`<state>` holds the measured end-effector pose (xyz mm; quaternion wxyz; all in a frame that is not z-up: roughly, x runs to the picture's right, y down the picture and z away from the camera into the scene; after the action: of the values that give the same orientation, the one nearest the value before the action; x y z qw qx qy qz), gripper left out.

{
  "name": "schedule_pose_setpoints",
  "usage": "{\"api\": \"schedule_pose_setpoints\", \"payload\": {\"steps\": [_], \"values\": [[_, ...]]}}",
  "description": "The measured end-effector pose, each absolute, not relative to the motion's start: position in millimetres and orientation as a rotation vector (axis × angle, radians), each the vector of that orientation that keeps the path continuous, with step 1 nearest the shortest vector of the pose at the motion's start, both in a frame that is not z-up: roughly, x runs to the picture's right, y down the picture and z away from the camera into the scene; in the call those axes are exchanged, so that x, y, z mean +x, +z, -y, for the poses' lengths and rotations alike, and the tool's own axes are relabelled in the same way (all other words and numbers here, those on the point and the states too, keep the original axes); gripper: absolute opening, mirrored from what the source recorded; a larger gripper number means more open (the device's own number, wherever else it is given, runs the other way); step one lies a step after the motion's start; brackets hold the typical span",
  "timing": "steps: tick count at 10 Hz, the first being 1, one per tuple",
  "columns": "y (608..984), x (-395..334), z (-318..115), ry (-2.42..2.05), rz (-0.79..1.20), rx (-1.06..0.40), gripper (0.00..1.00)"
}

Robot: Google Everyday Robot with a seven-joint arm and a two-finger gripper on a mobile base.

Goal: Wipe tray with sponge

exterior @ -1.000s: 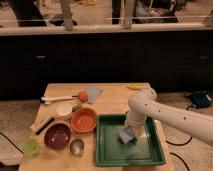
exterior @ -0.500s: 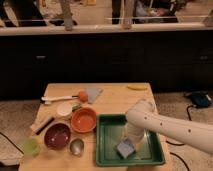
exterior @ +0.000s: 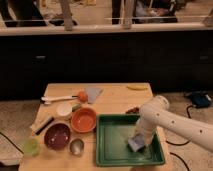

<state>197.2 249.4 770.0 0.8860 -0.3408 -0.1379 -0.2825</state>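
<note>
Setting: pale wooden table (exterior: 115, 102) is standing before a long dark counter front, with a railing and glass running along the top of the frame.
Tray: dark-green tray (exterior: 106, 150) is lying flat at the lower centre-right of the frame, on the table's near right part.
Arm: white arm (exterior: 165, 117) is reaching in from the right edge and bending down over the tray's right half.
Gripper: gripper (exterior: 136, 140) is pointing down inside the tray, toward its right side, and appears to be holding the sponge; the arm's last link is hiding most of it.
Sponge: light-blue sponge (exterior: 133, 146) is sitting at the gripper's tip, tilted, resting against the tray floor near the right rim.
Orange bowl (exterior: 83, 120): standing just beside the tray's upper left corner.
Dark red bowl (exterior: 57, 136): sitting left of the orange bowl, lower in the frame.
Metal cup (exterior: 76, 146): standing between the dark red bowl and the tray.
Green cup (exterior: 31, 146): sitting at the lower left table edge.
White dish (exterior: 64, 109): sitting above the dark red bowl.
Grey-blue cloth (exterior: 93, 93): lying flat at upper centre of the table, with a small orange ball (exterior: 82, 95) touching its left side.
Yellow item (exterior: 136, 87): lying at the table's far right edge; kind not discernible.
</note>
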Motion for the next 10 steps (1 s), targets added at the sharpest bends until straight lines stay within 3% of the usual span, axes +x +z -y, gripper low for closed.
{"api": "schedule_pose_setpoints", "payload": {"steps": [3,7,10], "values": [[784.6,168.5,-230.0,-0.625,0.316,-0.699,0.00],[768.8,113.1,-252.1,-0.751,0.389,-0.716,0.00],[759.4,124.4,-266.9,-0.748,0.390,-0.735,0.00]]}}
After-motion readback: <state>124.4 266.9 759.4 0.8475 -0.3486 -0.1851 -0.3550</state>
